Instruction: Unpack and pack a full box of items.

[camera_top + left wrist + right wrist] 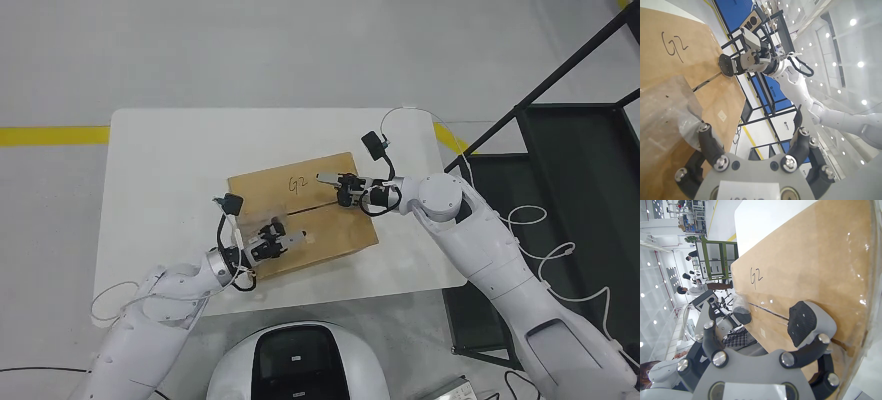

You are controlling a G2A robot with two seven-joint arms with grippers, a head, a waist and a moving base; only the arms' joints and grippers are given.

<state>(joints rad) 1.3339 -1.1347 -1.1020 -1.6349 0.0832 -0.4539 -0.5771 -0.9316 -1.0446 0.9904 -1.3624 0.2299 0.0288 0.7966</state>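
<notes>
The closed cardboard box (300, 215) sits right of centre on the white table (170, 160); the left gripper (286, 236) hovers over its near-left top, fingers apart, beside clear film (664, 106); the right gripper (333, 183), likewise spread, has one pad at the seam (312, 207), far right

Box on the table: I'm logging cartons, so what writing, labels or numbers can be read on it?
"G2": handwritten in black marker on one top flap of the box.
Small white sticker on the other top flap: too small to read.
No other text shows on the box.
</notes>
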